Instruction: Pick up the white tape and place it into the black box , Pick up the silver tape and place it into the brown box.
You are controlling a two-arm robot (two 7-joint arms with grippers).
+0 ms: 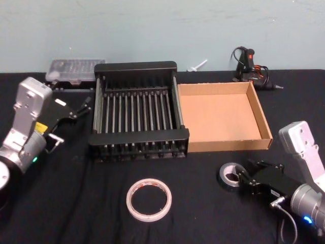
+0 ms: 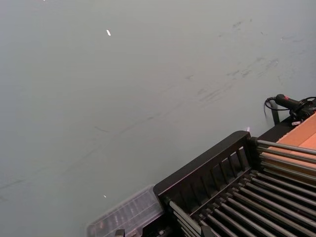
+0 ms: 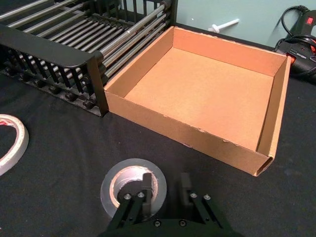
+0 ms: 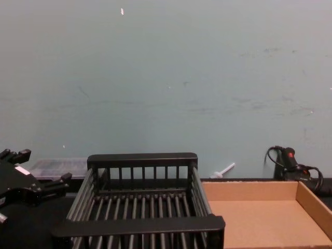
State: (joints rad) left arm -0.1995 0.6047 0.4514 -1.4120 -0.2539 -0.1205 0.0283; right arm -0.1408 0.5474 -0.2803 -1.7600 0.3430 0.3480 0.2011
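My left gripper [image 1: 83, 107] hangs with its fingers apart just left of the black box [image 1: 138, 109], off the black surface [image 1: 76, 203], and the white tape [image 1: 149, 199] lies flat in front of that box with nothing touching it. Further right the brown box [image 1: 222, 116] sits against the black box's side — and in front of it my right gripper [image 3: 165, 190] straddles the silver tape [image 3: 131, 183], jaws parted, one finger in the core and one outside the wall, the roll flat on the surface.
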